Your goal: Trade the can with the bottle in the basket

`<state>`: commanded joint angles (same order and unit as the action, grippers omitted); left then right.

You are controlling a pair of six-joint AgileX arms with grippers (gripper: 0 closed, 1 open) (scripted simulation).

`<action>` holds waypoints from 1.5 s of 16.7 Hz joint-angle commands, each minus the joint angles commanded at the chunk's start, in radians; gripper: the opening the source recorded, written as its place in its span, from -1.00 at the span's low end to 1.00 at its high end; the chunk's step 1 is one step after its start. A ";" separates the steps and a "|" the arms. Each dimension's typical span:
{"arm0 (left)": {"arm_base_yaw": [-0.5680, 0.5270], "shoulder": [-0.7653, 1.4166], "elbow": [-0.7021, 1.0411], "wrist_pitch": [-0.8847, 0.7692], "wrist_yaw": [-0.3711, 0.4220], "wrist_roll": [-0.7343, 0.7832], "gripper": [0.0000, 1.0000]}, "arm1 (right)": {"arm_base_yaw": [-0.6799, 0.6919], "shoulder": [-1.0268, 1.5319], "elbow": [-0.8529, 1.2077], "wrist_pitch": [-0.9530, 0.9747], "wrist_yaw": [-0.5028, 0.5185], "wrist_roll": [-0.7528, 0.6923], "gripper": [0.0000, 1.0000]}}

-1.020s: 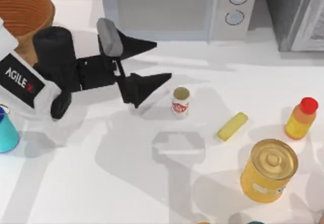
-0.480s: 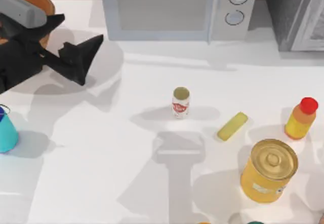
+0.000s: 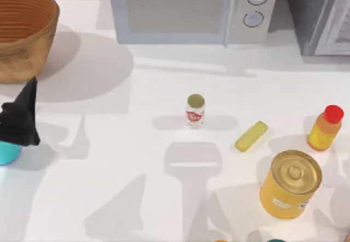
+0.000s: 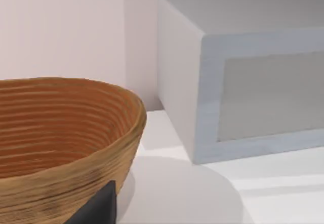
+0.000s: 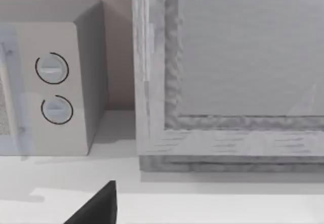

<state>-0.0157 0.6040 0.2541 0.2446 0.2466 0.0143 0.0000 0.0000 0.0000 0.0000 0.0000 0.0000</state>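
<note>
I can read no clear text anywhere; the small white can (image 3: 195,110) standing near the middle of the surface (image 3: 136,165) carries a red label mark, too small to make out as letters; the large yellow can (image 3: 290,184) has a pale label patch low on its side, also unreadable; the microwave (image 3: 188,9) dials bear no numbers I can read.

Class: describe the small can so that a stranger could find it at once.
Start at the microwave at the table's back edge. In front of its door, mid-table, stands the can: slim, white, red-marked, tan-topped. The yellow can to its right is far bigger and gold-lidded.
</note>
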 joint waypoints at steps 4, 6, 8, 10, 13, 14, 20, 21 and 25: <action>0.014 -0.335 -0.140 -0.137 -0.138 -0.006 1.00 | 0.000 0.000 0.000 0.000 0.000 0.000 1.00; 0.016 -0.458 -0.192 -0.186 -0.188 -0.009 1.00 | 0.000 0.000 0.000 0.000 0.000 0.000 1.00; 0.017 -0.546 -0.230 -0.222 -0.224 -0.012 1.00 | 0.000 0.000 0.000 0.000 0.000 0.000 1.00; 0.016 -0.594 -0.250 -0.241 -0.243 -0.014 1.00 | 0.000 0.000 0.000 0.000 0.000 0.000 1.00; 0.016 -0.604 -0.254 -0.245 -0.247 -0.014 1.00 | 0.000 0.000 0.000 0.000 0.000 0.000 1.00; 0.016 -0.604 -0.254 -0.245 -0.247 -0.014 1.00 | 0.000 0.000 0.000 0.000 0.000 0.000 1.00; 0.023 -0.542 -0.257 -0.198 -0.239 -0.013 1.00 | 0.000 0.000 0.000 0.000 0.000 0.000 1.00; 0.028 -0.504 -0.260 -0.167 -0.234 -0.011 1.00 | 0.000 0.000 0.000 0.000 0.000 0.000 1.00; 0.054 -0.264 -0.275 0.029 -0.201 -0.001 1.00 | 0.000 0.000 0.000 0.000 0.000 0.000 1.00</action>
<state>0.0381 0.3402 -0.0212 0.2735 0.0459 0.0129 0.0000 0.0000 0.0000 0.0000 0.0000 0.0000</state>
